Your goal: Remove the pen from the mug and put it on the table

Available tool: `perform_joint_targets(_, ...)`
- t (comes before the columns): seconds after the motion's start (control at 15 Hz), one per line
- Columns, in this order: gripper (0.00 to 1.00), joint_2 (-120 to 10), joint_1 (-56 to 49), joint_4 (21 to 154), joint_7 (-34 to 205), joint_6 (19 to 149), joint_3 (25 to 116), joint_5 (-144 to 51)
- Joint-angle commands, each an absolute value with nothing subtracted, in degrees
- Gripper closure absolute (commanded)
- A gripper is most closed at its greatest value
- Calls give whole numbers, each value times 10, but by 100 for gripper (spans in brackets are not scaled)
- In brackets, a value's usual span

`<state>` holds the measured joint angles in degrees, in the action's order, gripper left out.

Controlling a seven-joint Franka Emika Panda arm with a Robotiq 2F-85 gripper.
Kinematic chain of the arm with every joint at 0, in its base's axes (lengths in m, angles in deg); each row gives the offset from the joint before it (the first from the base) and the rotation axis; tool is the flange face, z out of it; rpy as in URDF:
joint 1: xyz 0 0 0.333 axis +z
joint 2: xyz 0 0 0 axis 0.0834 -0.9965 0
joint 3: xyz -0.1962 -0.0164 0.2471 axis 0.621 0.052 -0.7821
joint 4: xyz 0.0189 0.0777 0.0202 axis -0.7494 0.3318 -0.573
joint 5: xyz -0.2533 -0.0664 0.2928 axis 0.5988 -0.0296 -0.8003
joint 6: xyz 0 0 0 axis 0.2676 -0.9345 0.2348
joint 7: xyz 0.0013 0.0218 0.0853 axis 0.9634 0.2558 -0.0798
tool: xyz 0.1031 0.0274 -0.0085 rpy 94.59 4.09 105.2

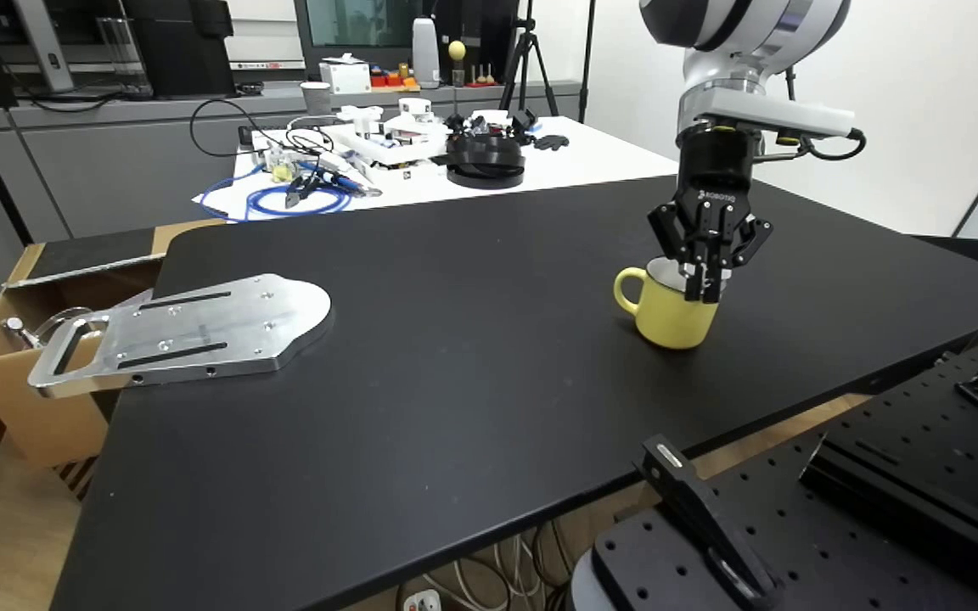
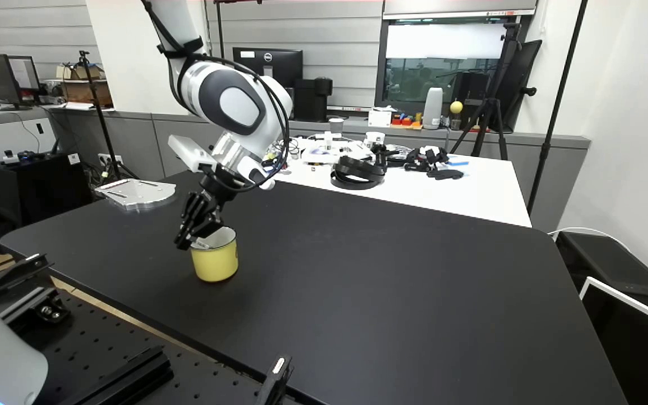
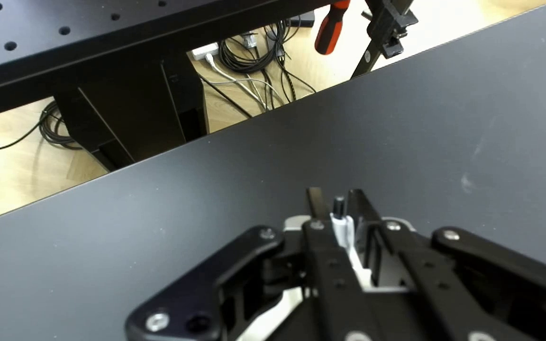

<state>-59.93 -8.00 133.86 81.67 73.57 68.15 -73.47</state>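
I judge this the grasp, fingers (image 3: 361,205) narrow about the pen (image 3: 343,230), clamping unclear; next, lift toward twelve o'clock from mug (image 1: 674,318), then bench (image 1: 438,382).

In an exterior view the arm (image 2: 241,108) bends downward on the left. Its gripper (image 1: 703,294) points downward, the two fingers (image 3: 318,206) close together, a narrow gap between them.

Between the fingers (image 3: 318,206) of the tool (image 3: 335,193), a pen (image 3: 343,229) (white, dark-ended), black table (image 3: 216,189) beyond
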Motion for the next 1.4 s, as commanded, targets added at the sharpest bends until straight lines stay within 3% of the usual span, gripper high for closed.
perform_joint_targets(0.0, 96, -587, -92, 1312, 827, 680, 677, -743)
perform_joint_targets(0.47, 96, -571, -109, 1223, 824, 486, 687, -744)
perform_joint_targets(0.67, 96, -568, -108, 1184, 821, 462, 693, -742)
perform_joint_targets(1.33, 96, -631, -63, 1175, 810, 859, 662, -736)
